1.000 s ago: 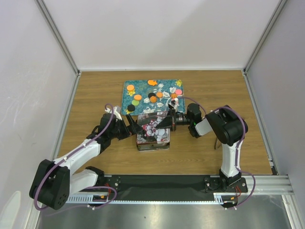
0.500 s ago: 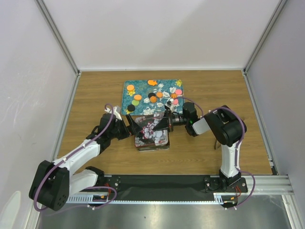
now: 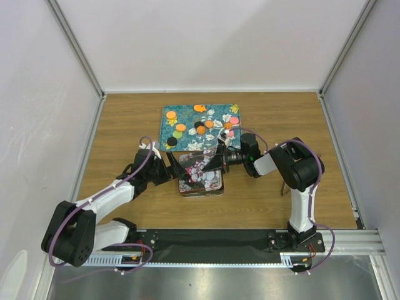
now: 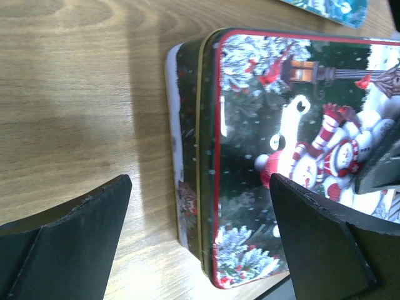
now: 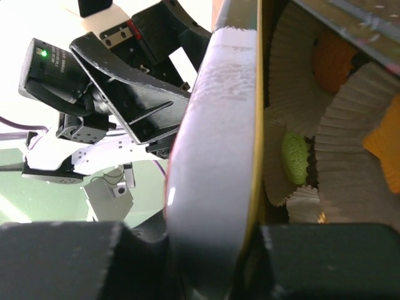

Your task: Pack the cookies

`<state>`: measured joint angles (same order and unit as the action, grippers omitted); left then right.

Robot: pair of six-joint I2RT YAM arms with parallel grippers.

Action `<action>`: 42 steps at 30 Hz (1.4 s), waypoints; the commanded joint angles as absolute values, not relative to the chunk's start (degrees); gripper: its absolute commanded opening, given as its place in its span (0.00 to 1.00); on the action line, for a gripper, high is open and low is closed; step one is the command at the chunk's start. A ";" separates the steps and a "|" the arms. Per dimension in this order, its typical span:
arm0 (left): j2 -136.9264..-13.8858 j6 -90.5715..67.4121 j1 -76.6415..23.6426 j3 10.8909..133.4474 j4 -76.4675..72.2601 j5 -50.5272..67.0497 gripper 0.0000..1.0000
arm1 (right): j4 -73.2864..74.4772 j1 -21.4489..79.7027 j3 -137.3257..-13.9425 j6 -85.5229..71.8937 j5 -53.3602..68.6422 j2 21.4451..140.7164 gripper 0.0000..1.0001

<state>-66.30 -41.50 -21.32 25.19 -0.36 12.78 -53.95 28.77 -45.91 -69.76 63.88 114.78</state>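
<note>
Right gripper [image 3: 211, 164] is pinched on the lid's [image 4: 300, 125] rim, so the tin [image 4: 187, 125] is held ajar for packing. Some cookies [image 5: 294, 156] are seen in its cups [image 5: 350, 144], the rest on the tray [image 3: 187, 119] toward the far edge. The left gripper [image 4: 200, 187] is spread at the tin's left side, likely as a brace.

The cookies [image 3: 201, 130] are small flat round discs, coloured orange, green, pink and dark brown. Most lie flat on the teal tray [image 3: 187, 115] — several close together near its middle, others apart toward its edges. Two orange ones and one green cookie [image 5: 294, 156] sit in white paper cups [image 5: 350, 125] inside the tin [image 4: 177, 156], under its lid [image 4: 250, 187].
</note>
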 commanded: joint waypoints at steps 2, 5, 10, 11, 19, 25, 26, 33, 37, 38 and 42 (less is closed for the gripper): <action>-67.94 -39.90 -21.71 26.89 -1.41 11.16 0.98 | -55.81 27.34 -44.74 -68.64 63.81 112.68 0.28; -68.55 -39.90 -21.80 27.07 -1.23 11.08 0.97 | -55.90 26.81 -43.95 -68.47 63.81 111.89 0.33; -68.82 -39.99 -21.80 27.33 -0.88 10.90 0.97 | -56.25 25.84 -42.28 -68.47 64.07 110.66 0.35; -68.82 -39.99 -21.80 27.33 -0.88 10.81 0.97 | -56.25 25.32 -41.58 -68.38 64.16 110.31 0.35; -69.35 -40.52 -22.85 27.77 -1.14 10.55 0.97 | -49.76 21.27 -37.62 -63.20 64.34 106.44 0.38; -70.40 -40.87 -23.99 29.00 -1.14 10.11 0.97 | -39.23 17.67 -35.86 -55.30 63.46 102.66 0.39; -70.49 -40.87 -24.08 29.18 -1.14 10.11 0.97 | -37.89 17.41 -35.86 -54.24 63.20 101.61 0.39; -71.28 -40.61 -24.87 30.67 -0.44 9.67 0.96 | -21.82 14.42 -35.86 -44.13 57.49 96.60 0.42; -70.93 -40.52 -25.22 31.20 0.95 9.40 0.96 | -17.06 14.59 -36.47 -41.05 52.92 94.14 0.48; -70.84 -40.43 -25.31 31.38 1.14 9.32 0.96 | -16.53 14.94 -36.65 -40.35 52.48 93.70 0.50; -70.84 -39.73 -25.84 32.52 2.19 8.88 0.97 | -11.71 18.01 -38.75 -37.45 49.14 91.15 0.64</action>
